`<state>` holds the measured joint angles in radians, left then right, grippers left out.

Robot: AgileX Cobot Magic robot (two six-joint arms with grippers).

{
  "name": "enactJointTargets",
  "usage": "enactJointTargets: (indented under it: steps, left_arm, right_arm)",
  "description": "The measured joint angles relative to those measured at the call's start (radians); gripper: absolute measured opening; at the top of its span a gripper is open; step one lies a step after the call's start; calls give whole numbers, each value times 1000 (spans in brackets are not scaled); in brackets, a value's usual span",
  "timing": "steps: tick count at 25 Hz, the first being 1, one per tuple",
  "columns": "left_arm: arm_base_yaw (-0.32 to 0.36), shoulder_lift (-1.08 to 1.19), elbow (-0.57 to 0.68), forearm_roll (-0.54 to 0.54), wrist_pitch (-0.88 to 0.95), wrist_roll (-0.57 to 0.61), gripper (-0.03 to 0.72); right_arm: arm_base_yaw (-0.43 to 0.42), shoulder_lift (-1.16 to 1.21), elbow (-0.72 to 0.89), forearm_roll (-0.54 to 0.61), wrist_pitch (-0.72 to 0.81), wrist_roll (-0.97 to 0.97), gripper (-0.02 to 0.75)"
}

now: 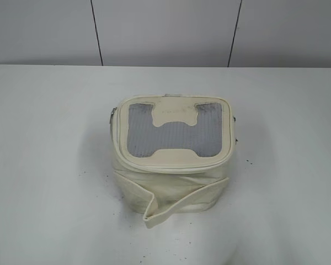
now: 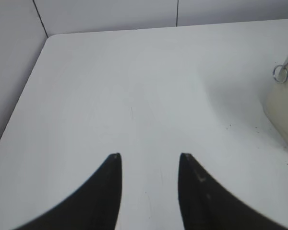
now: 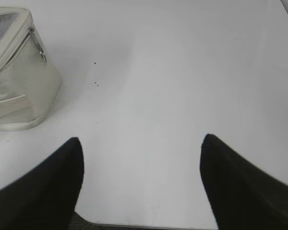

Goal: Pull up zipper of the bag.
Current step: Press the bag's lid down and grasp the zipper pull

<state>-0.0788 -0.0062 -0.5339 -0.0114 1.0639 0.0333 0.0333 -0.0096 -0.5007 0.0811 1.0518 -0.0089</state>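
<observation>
On the white table in the exterior view, the bag sits mid-frame, neither gripper in shot. Mesh top panel tilts toward the camera, long axis across the frame; the zipper runs around the panel rim. Strap band sags loose at front. Looks soft and light, likely to slide or buckle when tugged, so one side probably needs bracing.

Left wrist view: left gripper parted, holding nothing, over bare table. Bag edge lies ahead and far right of the fingers, well apart. Silver pull ring hangs there; small, thin, best grab point.

Right wrist view: right gripper spread wide, empty. Bag is ahead and far left, well apart. Second pull dangles down the near side wall; small metal, probably slippery.
</observation>
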Motion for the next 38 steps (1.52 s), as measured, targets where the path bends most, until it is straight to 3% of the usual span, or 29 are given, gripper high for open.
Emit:
enactJointTargets:
  steps: [38]
  left_arm:
    - [0, 0, 0, 0, 0, 0, 305]
  right_arm:
    - [0, 0, 0, 3, -1, 0, 560]
